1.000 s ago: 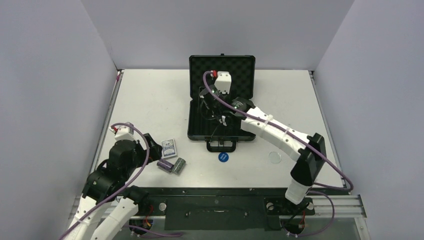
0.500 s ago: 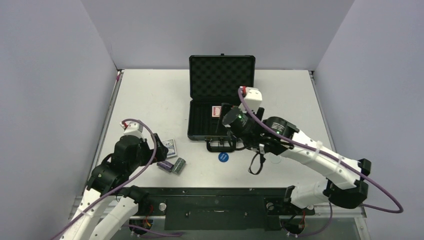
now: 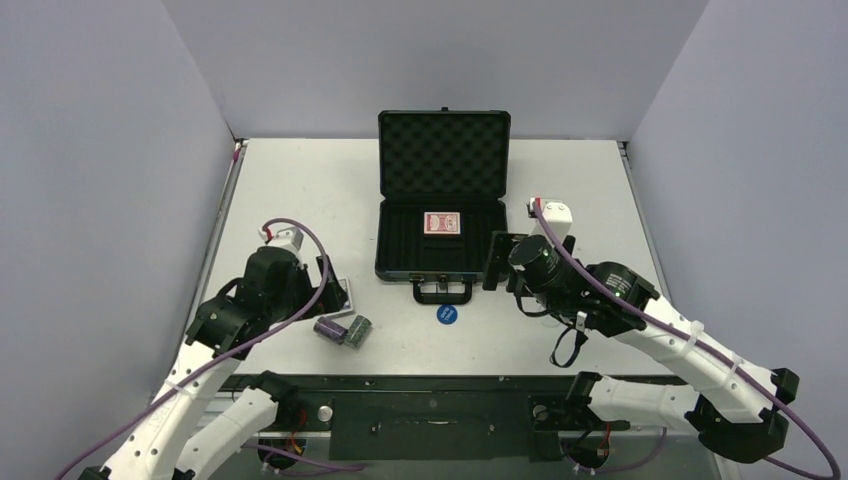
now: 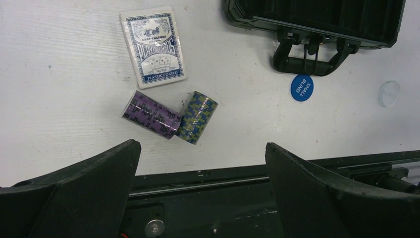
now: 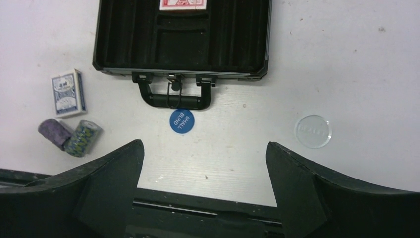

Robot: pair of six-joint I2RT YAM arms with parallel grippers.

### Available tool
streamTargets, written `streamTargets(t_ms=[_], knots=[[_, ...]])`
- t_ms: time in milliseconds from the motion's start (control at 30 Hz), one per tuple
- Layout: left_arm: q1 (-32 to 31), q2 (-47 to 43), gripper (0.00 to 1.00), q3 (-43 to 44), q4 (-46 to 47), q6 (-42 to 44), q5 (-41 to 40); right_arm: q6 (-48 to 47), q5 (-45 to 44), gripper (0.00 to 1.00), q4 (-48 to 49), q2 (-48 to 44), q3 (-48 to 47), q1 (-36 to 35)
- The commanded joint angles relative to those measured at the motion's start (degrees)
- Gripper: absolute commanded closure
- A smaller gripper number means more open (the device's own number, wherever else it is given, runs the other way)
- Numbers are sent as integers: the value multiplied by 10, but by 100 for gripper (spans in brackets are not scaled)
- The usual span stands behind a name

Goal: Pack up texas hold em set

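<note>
Looking down from above, the case (image 3: pixel 383 245) lies open at the far middle of the table (image 3: pixel 300 200), lid raised, with the red deck (image 3: pixel 441 222) flat in its base. My left gripper (image 3: pixel 330 285) hangs to the left of the case and my right gripper (image 3: pixel 497 262) just off its front right corner.

From my left wrist, the jaws stand spread wide with nothing between them. Below lie the purple stack (image 4: pixel 151 114) and green stack (image 4: pixel 198 117), on their sides and touching, front-left of the case. The blue deck (image 4: pixel 153 47) lies flat just beyond them.

From my right wrist, the jaws are likewise wide and hold nothing. The blue disc (image 5: pixel 181 120) sits just in front of the case handle (image 5: pixel 172 94), and the clear disc (image 5: pixel 313 131) lies apart, front-right of the case.
</note>
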State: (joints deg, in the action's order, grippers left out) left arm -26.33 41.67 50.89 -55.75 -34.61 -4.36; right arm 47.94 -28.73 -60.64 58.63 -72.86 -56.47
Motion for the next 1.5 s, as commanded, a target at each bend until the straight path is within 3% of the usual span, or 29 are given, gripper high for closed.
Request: streamTargets(t_ms=[0,200,533,767,800,1033,1233,1467], knots=[[-2,6,1,20,2,-43,-5,-94,68,11,31,-27,36,30],[-18,41,7,23,-11,-66,-21,-115,99,10,5,-23,31,36],[-39,142,7,64,-44,-2,-32,-52,77,8,-22,-43,31,37],[-42,143,6,27,-37,-57,-50,-33,53,4,-40,-16,22,49],[-41,145,0,25,-39,-58,-53,-30,51,4,-42,-14,21,48],[-5,193,4,21,-41,-44,-52,-1,52,4,-22,-32,53,48],[40,265,4,43,2,-12,-48,5,63,4,-4,-15,57,49],[44,348,4,43,66,-14,-56,-27,65,4,9,30,30,49]])
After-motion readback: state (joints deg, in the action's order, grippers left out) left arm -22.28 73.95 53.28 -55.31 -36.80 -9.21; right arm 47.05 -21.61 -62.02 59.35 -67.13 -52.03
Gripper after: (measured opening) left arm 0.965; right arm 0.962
